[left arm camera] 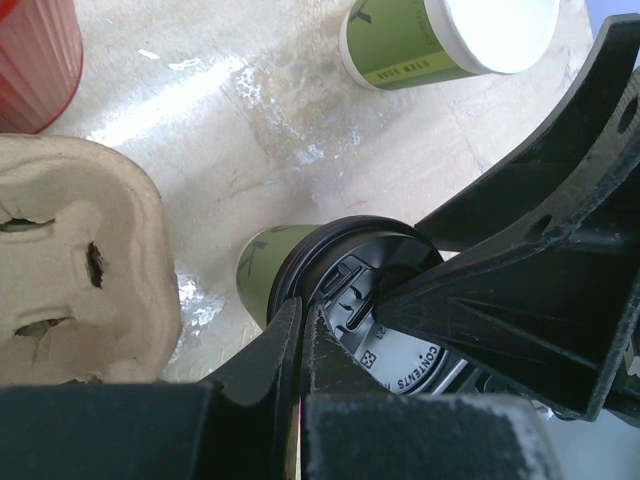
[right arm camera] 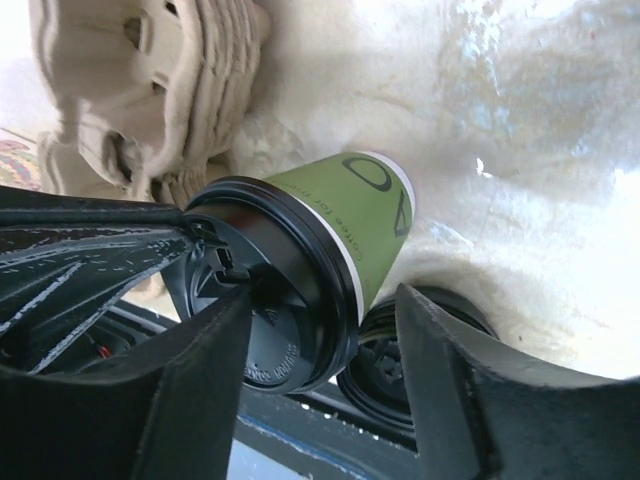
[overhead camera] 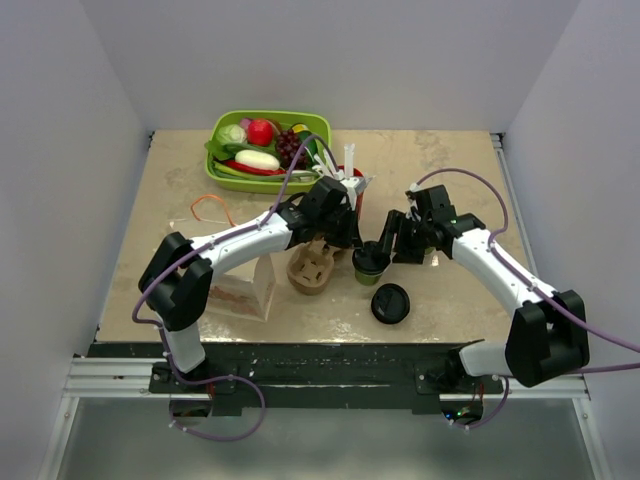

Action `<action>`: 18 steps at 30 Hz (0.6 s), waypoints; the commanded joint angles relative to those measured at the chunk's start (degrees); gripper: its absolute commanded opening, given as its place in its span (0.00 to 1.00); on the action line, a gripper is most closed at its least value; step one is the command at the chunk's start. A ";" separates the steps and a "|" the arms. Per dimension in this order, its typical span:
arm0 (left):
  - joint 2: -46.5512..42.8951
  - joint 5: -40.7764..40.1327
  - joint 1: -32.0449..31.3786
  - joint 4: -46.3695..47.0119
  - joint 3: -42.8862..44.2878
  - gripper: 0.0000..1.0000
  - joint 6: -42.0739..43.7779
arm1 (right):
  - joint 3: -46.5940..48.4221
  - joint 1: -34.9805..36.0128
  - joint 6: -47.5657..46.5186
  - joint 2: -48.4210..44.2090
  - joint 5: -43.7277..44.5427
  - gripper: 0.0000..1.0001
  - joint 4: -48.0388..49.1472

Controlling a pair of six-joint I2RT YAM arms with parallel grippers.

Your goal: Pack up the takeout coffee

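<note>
Green cup (overhead camera: 370,263), capped with a black lid (right arm camera: 280,270), stands on the table (overhead camera: 450,170) at the centre of the overhead view. It is just right of the brown carrier (overhead camera: 312,268) and not yet in any of its wells. Both arms meet over it, one from each side of the frame.

- **Left:** the left claw (left arm camera: 300,325) has its fingers together with nothing between them, tips bearing on the lid's top near the rim. It seems to serve as a blunt presser, either seating the lid or pinning the cup against tipping.
- **Right:** the right claw (right arm camera: 322,300) has its jaws apart, straddling the lid end of the cup. The finger at lower left of the right-wrist view touches the lid's edge. The finger at lower right stands clear of the cup wall with a gap showing, so nothing is clamped.
- **Judged purpose:** the right claw looks lined up to take the cup by its top once it closes, with the nearby carrier the likely destination.

A spare lid (overhead camera: 390,303) lies flat on the table below and right of the cup, seen under that lower-right finger. A second cup (left arm camera: 450,40), open and white inside, shows at the top right of the left-wrist view, apart from the one being handled.
</note>
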 commanded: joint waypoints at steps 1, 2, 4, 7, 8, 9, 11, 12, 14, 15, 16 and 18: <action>-0.19 -0.56 -0.78 -4.18 0.16 0.00 1.41 | 0.72 0.39 -1.85 -1.13 0.04 0.63 -9.13; -0.19 -0.73 -0.78 -4.19 0.07 0.00 1.40 | 0.54 0.39 -1.75 -1.58 -0.49 0.63 -8.87; -0.54 -0.74 -0.87 -3.92 -0.10 0.00 1.40 | -0.07 0.39 -0.97 -2.28 -2.24 0.61 -7.39; -0.45 -0.65 -0.95 -3.57 -0.37 0.00 1.05 | -1.21 0.22 -0.26 -1.85 -5.22 0.54 -6.06; -0.37 -0.74 -0.96 -3.66 -0.37 0.00 0.88 | -1.48 0.22 -0.17 -1.58 -6.37 0.53 -5.97; -0.37 -0.74 -0.96 -3.57 -0.37 0.00 0.96 | -1.74 0.30 -0.17 -1.49 -7.34 0.51 -5.36; -0.45 -1.44 -1.22 -3.92 -0.37 0.00 0.88 | -2.36 0.13 0.27 -1.58 -8.92 0.49 -5.09; -0.54 -2.05 -1.31 -4.10 -0.37 0.00 0.79 | -2.45 0.22 0.27 -1.75 -8.84 0.48 -5.09; -0.54 -2.14 -1.40 -4.27 -0.45 0.00 0.70 | -2.80 0.04 0.79 -2.11 -9.02 0.41 -4.74; -0.63 -1.97 -1.48 -4.27 -0.54 0.00 0.70 | -3.06 -0.13 1.49 -2.11 -9.19 0.40 -3.78; -0.72 -2.05 -1.57 -4.27 -0.72 0.00 0.70 | -3.93 -0.22 1.85 -2.02 -9.45 0.38 -3.16; -0.63 -1.97 -1.66 -4.27 -0.98 0.00 0.53 | -5.25 -1.18 3.86 -1.93 -10.16 0.33 0.07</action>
